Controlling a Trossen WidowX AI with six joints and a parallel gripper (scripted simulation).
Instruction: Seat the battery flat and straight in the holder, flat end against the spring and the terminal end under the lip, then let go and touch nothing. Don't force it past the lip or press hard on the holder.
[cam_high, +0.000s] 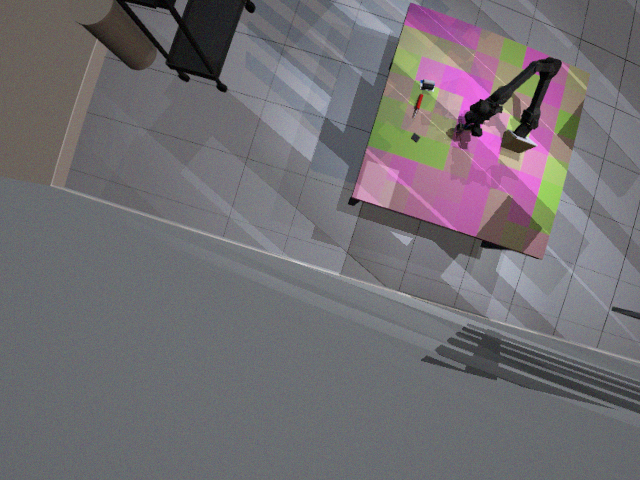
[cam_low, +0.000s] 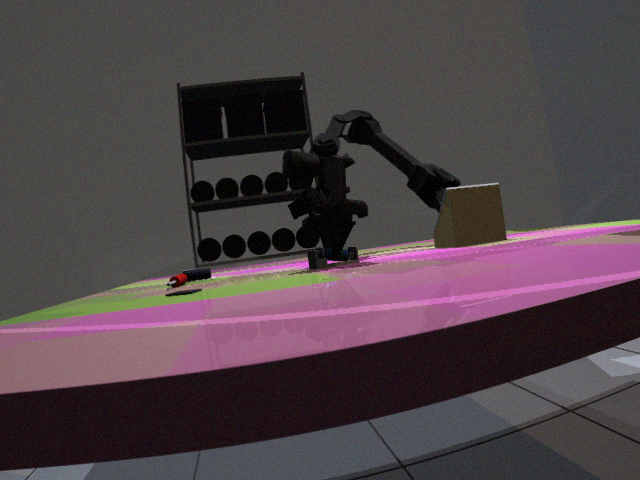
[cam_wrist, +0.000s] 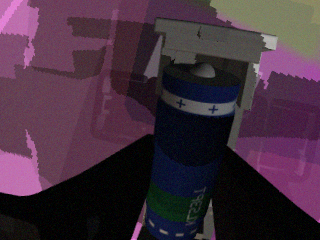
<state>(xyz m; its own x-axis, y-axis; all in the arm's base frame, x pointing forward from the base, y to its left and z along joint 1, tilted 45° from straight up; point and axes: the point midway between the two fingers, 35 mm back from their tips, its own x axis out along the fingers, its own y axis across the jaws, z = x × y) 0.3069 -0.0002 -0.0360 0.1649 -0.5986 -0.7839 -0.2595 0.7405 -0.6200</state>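
Note:
The blue battery (cam_wrist: 192, 135) (cam_low: 326, 252) lies lengthwise over the holder, nearly level in the exterior view, between the end walls. Its terminal end faces the grey end wall with the lip of the holder (cam_wrist: 210, 42) (cam_low: 316, 259). In the wrist view the terminal shows just short of that wall; whether it is under the lip cannot be told. My gripper (cam_wrist: 185, 150) (cam_low: 338, 255) is shut on the battery's middle, a finger on each side. The flat end is near the wrist view's bottom edge; the spring and any contact there are hidden.
A red-handled tool (cam_high: 419, 101) (cam_low: 178, 280) lies beside a dark cylindrical object (cam_high: 427, 86) (cam_low: 198, 273). A small dark square (cam_high: 415, 137) (cam_low: 184, 292) lies on the table. A tan wedge-shaped block (cam_high: 517, 143) (cam_low: 478, 217) stands near the arm's base.

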